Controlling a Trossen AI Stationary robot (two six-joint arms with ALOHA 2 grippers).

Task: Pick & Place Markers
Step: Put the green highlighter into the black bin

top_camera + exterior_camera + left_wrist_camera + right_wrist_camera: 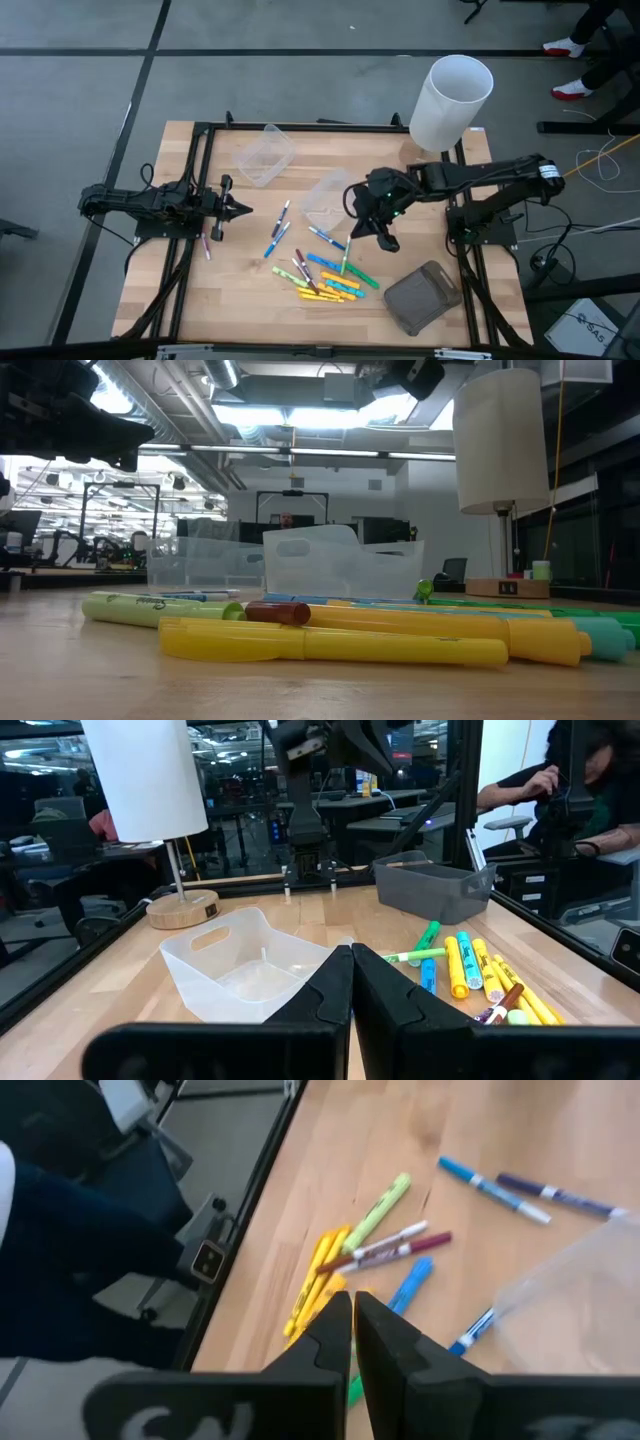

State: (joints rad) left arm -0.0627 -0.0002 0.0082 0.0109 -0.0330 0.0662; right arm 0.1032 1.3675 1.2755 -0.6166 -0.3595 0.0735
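Above the markers, seen from the high view, the right gripper hangs at the pile's far edge, beside the near tub; a green marker lies across the others well below its tip, not held. The left gripper waits well apart from the pile, fingers pressed together and empty. If the right arm moves with that green marker only lightly caught, it may slip and fall back among the others.

At table height, the low view shows yellow and green markers lying close together before the tub; a careless pick could roll neighbours away.

From the left wrist, its gripper is closed on nothing, markers to the right of the tub.

From the right wrist, its gripper is nearly closed over the pile, with green showing below the tips; it holds nothing.
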